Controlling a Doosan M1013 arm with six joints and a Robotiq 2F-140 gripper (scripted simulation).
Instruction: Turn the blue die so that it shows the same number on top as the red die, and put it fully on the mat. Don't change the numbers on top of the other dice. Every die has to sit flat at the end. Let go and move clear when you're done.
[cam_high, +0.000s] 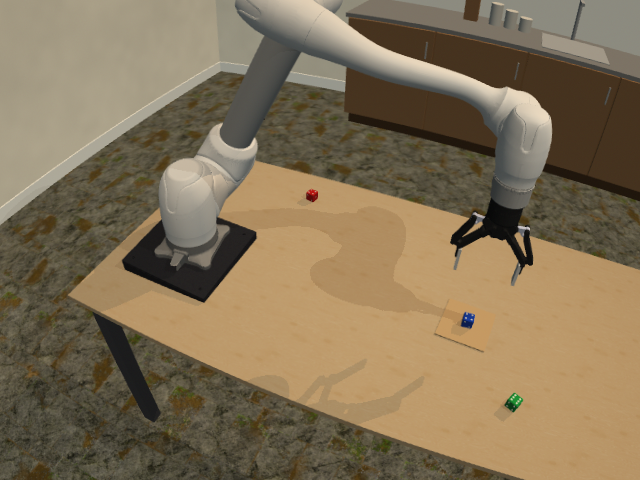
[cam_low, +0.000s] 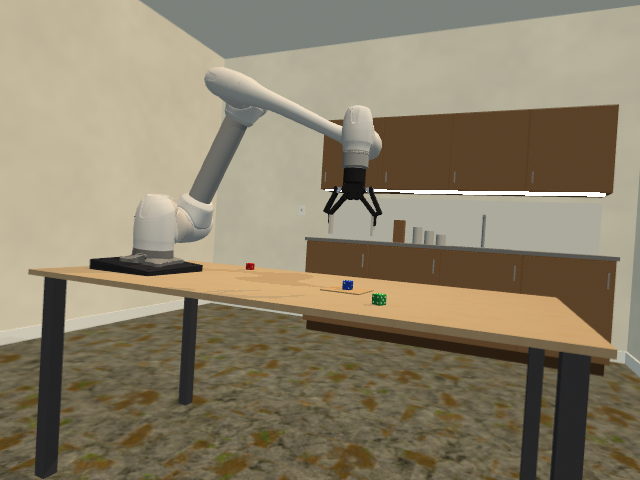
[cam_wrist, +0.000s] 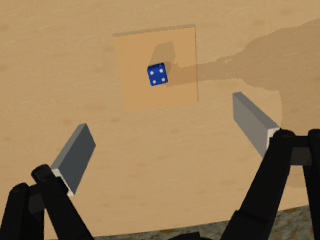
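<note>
The blue die sits flat on the small tan mat, well inside its edges. In the wrist view the blue die shows four white dots on top, on the mat. It also shows in the exterior view. The red die sits far off near the table's back edge; its top number is too small to read. My gripper hangs wide open and empty well above the table, up and behind the mat; it also shows in the exterior view.
A green die sits on the table in front of the mat, toward the near edge. The robot's black base plate is at the table's left end. A kitchen counter stands behind the table.
</note>
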